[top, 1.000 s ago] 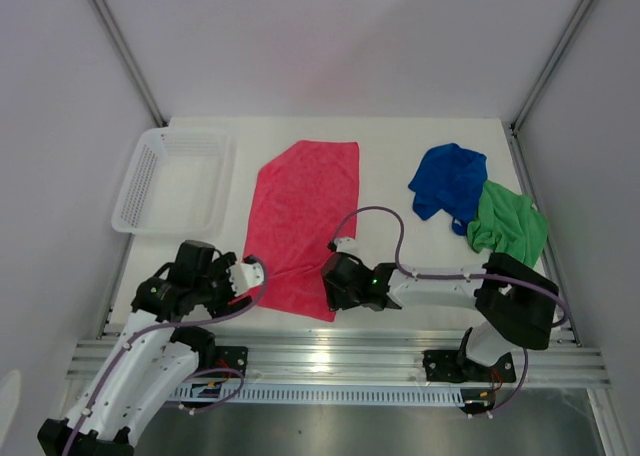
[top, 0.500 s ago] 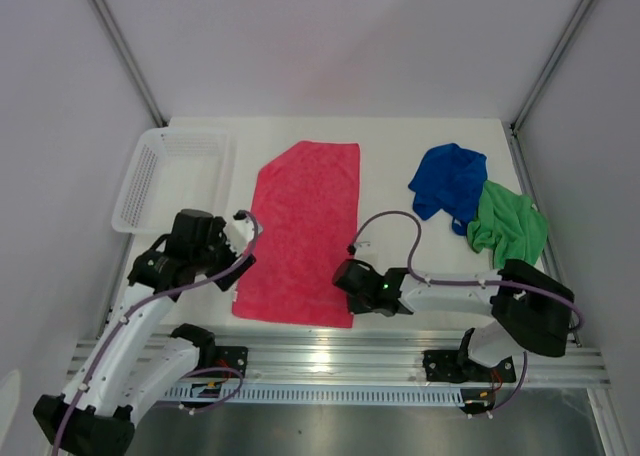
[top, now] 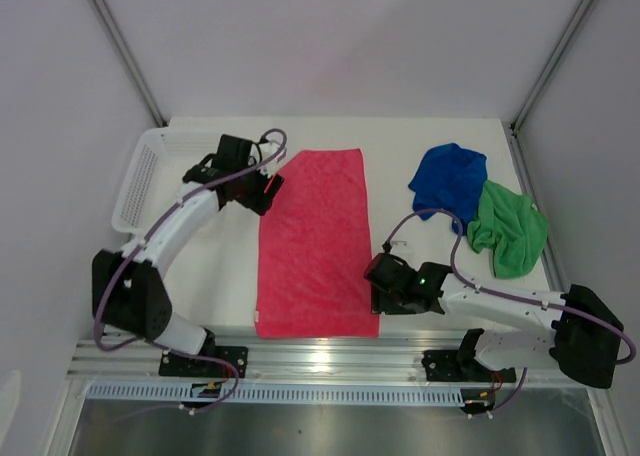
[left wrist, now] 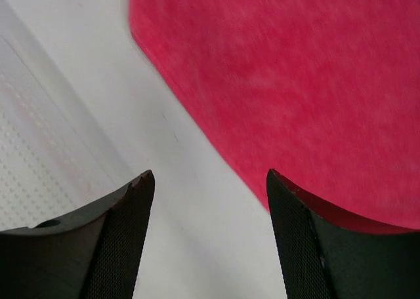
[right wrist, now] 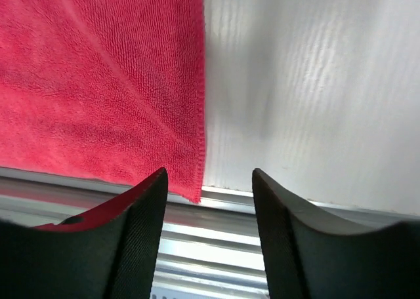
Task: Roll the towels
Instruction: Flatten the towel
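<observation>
The left tool [left wrist: 210,181] hung with its jaws apart and nothing in them, over bare tabletop [top: 400,141] just beside the far left corner of the pink towel [top: 312,241]. The right tool [right wrist: 210,176], jaws likewise parted and empty, hovered at that towel's near right corner. The pink towel lay spread flat. A white mesh basket [top: 150,181] sat at the far left. Off right, the blue towel [top: 450,179] and green towel [top: 510,228] lay crumpled, touching.
</observation>
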Controlling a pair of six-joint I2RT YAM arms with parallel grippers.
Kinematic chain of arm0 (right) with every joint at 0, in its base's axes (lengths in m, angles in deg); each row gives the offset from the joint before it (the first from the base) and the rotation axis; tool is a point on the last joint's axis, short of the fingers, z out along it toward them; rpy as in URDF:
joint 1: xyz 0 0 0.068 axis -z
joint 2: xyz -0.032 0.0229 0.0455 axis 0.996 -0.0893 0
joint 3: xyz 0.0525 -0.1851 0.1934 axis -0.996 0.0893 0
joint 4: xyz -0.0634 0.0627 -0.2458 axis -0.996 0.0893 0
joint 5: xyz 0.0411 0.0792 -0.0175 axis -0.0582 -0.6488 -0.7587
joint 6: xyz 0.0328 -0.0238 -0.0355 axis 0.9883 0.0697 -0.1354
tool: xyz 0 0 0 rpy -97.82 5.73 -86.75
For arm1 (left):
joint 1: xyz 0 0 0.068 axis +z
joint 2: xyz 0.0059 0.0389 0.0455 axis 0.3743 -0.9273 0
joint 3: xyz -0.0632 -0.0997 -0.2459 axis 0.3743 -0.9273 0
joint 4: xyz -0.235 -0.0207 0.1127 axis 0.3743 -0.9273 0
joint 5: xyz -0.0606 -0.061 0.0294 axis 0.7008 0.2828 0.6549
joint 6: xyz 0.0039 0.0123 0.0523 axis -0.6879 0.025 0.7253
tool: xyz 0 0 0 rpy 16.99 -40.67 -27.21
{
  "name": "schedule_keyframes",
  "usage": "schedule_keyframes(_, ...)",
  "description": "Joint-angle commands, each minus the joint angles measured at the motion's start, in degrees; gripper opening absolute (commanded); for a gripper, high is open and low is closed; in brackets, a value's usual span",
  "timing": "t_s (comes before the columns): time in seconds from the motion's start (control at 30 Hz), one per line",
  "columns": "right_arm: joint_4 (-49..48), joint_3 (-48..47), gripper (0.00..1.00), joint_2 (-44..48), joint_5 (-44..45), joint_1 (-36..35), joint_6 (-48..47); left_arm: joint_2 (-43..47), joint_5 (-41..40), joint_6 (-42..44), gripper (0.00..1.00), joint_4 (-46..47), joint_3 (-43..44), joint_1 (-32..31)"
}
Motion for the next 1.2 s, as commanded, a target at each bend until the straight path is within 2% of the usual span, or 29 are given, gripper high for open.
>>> schedule_keyframes(0.0,5.5,-9.2,0.61,3.8,1.3,3.0,-4.7,-13.6,-4.8,-7.8,0.7,5.1,11.9,0.5)
schedule_keyframes(0.13,1.6,-18.9,0.6,-0.1,-2.4,12.0,-16.3,-29.8,-8.3,-11.3,0.69,0.6,27.4,0.5)
schedule_keyframes(0.17,-1.1,-20.3,0.59,-3.0,-3.5,15.8,-18.3,-32.6,-8.8,-11.3,0.68,0.1,34.3,0.5)
schedule_keyframes(0.2,-2.9,-21.3,0.59,-4.5,-4.6,17.4,-22.1,-37.7,-8.9,-11.3,0.69,-0.3,36.4,0.5)
schedule_keyframes(0.23,-4.8,-22.7,0.58,-6.1,-5.7,19.0,-23.9,-40.2,-8.8,-10.9,0.69,-1.1,38.6,0.5)
schedule_keyframes(0.27,-8.4,-23.2,0.57,-7.7,-8.3,20.5,-25.3,-42.9,-8.8,-10.8,0.7,-3.7,46.5,0.5)
schedule_keyframes(0.33,-10.4,-25.0,0.55,-13.7,-11.3,25.3,-27.0,-50.4,-8.7,-10.4,0.71,-6.9,51.9,0.5)
schedule_keyframes(0.43,-11.8,-28.9,0.51,-20.8,-13.8,27.7,-29.4,-55.8,-6.7,-9.5,0.73,-12.5,63.6,0.6)
schedule_keyframes(0.57,-10.8,-32.5,0.51,-26.6,-13.8,28.5,-31.7,-58.2,-4.3,-7.4,0.75,-15.0,64.6,0.8)
schedule_keyframes(0.63,-10.9,-32.9,0.5,-28.4,-16.0,29.4,-31.9,-58.5,-0.4,-3.4,0.69,-19.8,66.1,1.0)
schedule_keyframes(0.67,-11.0,-33.1,0.5,-28.8,-16.4,29.8,-31.6,-59.1,-0.3,-2.2,0.59,-22.1,66.7,1.1)
schedule_keyframes(0.7,-11.3,-33.1,0.5,-28.9,-17.0,30.0,-31.4,-59.3,-0.3,-0.7,0.55,-24.3,67.4,1.3)
schedule_keyframes(0.8,-12.9,-32.9,0.51,-29.3,-18.0,30.7,-30.8,-60.2,0.0,4.0,0.52,-30.8,67.6,2.7)
schedule_keyframes(0.87,-13.1,-33.3,0.51,-30.1,-18.6,31.2,-31.0,-60.5,-3.4,4.3,0.57,-29.9,67.9,3.8)
schedule_keyframes(1.0,-10.6,-36.3,0.51,-32.6,-18.3,31.4,-32.4,-63.1,-5.3,9.8,0.76,-32.4,69.9,4.1)
schedule_keyframes(1.07,-9.4,-37.5,0.51,-33.1,-17.2,31.5,-32.7,-63.9,-8.3,12.6,0.77,-32.5,68.3,4.1)
schedule_keyframes(1.17,-10.1,-37.2,0.51,-32.9,-16.9,31.8,-32.9,-64.6,-5.2,18.1,0.71,-32.4,67.7,3.9)
